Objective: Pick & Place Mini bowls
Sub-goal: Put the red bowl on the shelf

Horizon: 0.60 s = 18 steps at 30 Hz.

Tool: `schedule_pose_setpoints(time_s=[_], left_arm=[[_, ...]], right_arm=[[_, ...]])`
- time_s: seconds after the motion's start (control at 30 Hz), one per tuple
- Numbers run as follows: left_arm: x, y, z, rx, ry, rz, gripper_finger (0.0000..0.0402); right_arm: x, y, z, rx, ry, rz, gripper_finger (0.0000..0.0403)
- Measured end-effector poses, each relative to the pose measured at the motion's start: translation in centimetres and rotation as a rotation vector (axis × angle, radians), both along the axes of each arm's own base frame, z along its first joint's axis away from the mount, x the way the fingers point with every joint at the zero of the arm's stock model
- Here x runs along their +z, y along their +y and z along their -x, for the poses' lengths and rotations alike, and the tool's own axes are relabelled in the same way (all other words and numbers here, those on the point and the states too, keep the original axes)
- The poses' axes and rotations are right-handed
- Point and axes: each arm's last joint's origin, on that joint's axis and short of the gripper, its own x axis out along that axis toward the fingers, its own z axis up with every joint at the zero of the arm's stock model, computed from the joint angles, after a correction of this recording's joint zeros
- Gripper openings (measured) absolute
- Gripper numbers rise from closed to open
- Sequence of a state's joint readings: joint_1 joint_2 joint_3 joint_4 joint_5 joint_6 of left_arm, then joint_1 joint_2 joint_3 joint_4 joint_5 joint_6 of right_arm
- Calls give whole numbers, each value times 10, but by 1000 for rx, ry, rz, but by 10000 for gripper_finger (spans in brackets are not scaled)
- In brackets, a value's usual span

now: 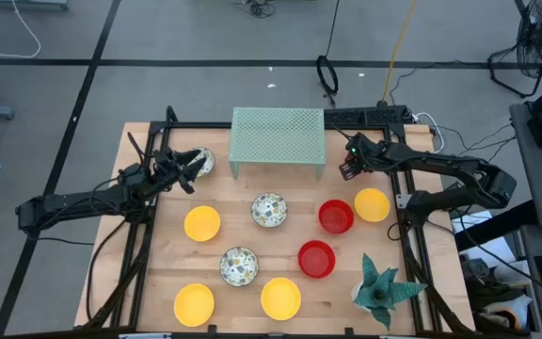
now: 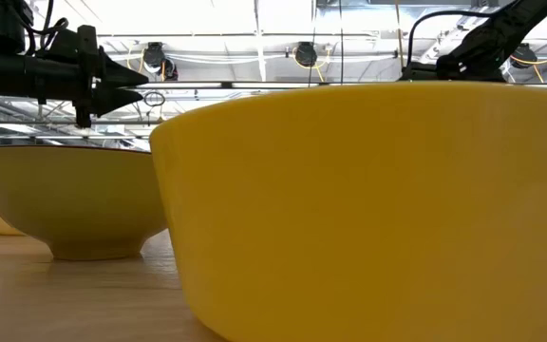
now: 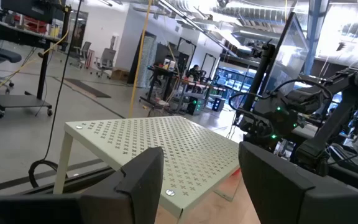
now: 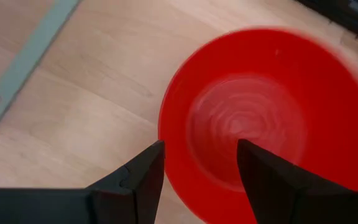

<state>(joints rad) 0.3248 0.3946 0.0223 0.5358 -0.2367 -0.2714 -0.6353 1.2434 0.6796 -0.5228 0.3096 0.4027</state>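
Table (image 1: 346,282): red bowl (image 4: 263,118) under parted right gripper (image 4: 201,177).

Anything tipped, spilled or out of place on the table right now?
Nothing stands out. The bowls sit upright and apart on the wood, including the red bowl below the right hand. One speckled bowl is partly hidden under the left hand. The rack and plant stand upright.

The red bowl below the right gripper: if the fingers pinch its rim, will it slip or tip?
The red bowl looks glossy and smooth, so it may slip. It seems shallow and wide, so probably stable. The open right gripper hangs above its rim.
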Motion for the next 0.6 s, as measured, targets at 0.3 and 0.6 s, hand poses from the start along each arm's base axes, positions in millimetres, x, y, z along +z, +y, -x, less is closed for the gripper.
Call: schedule_pose_setpoints(time_s=[0.3,0.6], left_arm=[[0,0,0,0,0,-1,214],[0,0,0,1,4,-6,214]], right_arm=[[0,0,-3,49,-44,-27,187],[0,1,-7,121,-113,-99,187]])
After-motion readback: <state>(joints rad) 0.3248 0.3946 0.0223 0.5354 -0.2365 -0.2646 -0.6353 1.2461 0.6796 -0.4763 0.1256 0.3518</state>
